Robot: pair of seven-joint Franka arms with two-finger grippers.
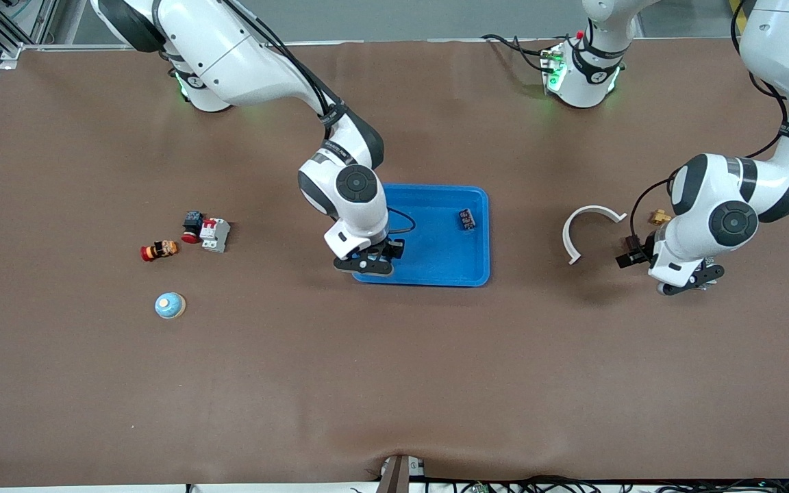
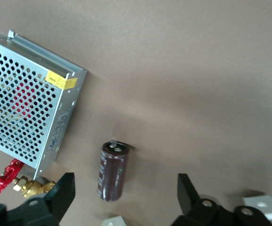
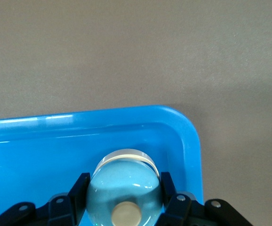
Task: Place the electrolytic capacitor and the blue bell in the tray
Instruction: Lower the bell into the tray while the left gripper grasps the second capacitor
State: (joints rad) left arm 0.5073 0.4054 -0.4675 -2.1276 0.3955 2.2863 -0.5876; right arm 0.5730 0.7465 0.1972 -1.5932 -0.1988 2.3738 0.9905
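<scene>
My right gripper is shut on a light-blue bell with a beige button. It holds the bell inside the blue tray, at the corner nearest the front camera toward the right arm's end; the tray's rim shows in the right wrist view. My left gripper is open and empty, low over the table toward the left arm's end. In the left wrist view a dark-brown electrolytic capacitor lies on its side on the table, between the spread fingers of my left gripper. The capacitor is partly hidden in the front view.
A small dark module lies in the tray. A second blue bell, a red button with breaker and a small red-orange part lie toward the right arm's end. A white arc, perforated metal box and brass valve are near the left gripper.
</scene>
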